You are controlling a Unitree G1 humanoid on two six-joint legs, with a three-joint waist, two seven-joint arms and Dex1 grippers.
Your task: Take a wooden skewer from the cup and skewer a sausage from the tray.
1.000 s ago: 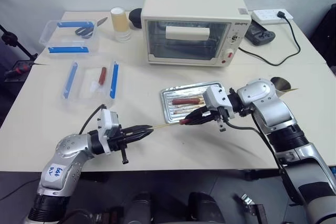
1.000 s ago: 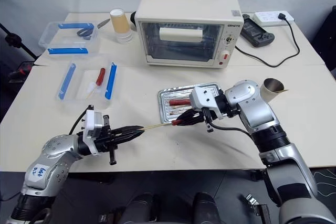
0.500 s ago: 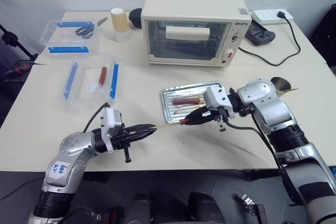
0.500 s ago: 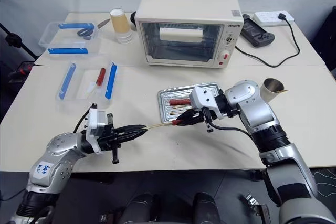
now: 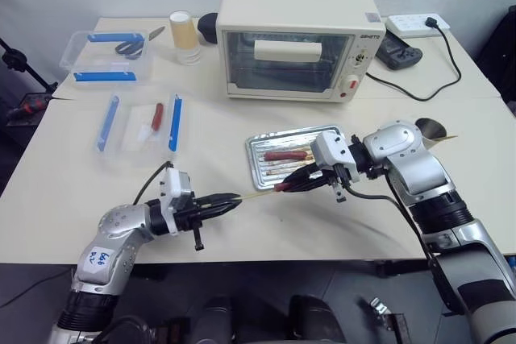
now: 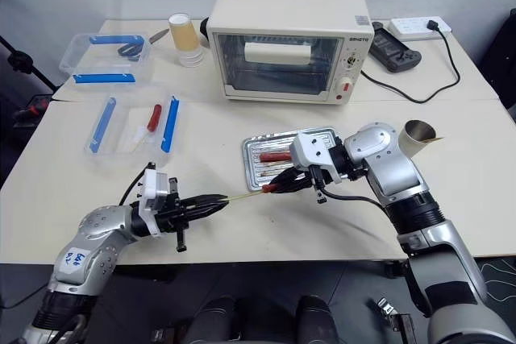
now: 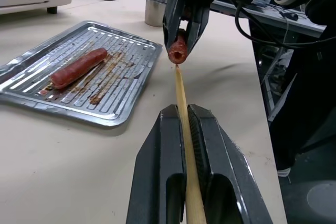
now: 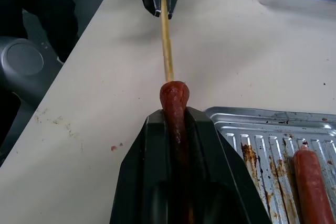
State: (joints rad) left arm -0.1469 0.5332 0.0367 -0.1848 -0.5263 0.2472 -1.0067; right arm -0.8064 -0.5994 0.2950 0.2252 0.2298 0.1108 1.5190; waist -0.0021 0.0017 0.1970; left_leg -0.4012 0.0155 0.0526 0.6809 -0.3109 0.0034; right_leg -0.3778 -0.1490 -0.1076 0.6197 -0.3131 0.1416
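Left gripper (image 5: 228,200), fingers closed on the wooden skewer (image 5: 256,192), which runs level from the fingertips toward two o'clock in the head view; its tip meets the cut end of the sausage (image 7: 177,51), though whether it has entered cannot be told; the left forearm lies low over the table's (image 5: 72,199) front edge, gripper pointing level toward the robot's right. Right gripper (image 5: 286,185), fingers clamped lengthwise along that sausage, whose rounded end juts past the fingertips (image 8: 173,94); the gripper points toward the robot's left and slightly down, at about eight o'clock, the right forearm bent in from the right side; it holds the sausage clear of the table, just off the tray's (image 5: 254,168) front rim. Tray at centre of the table, front of the toaster oven (image 5: 294,38); a second sausage (image 5: 285,154) lies on its ridged base. Cup (image 5: 431,130) at three o'clock of the tray, behind the right arm's elbow; in the left wrist view it stands just behind the right gripper (image 7: 155,17). Clear plastic boxes with blue clips (image 5: 109,54) at ten o'clock of the tray, well apart.
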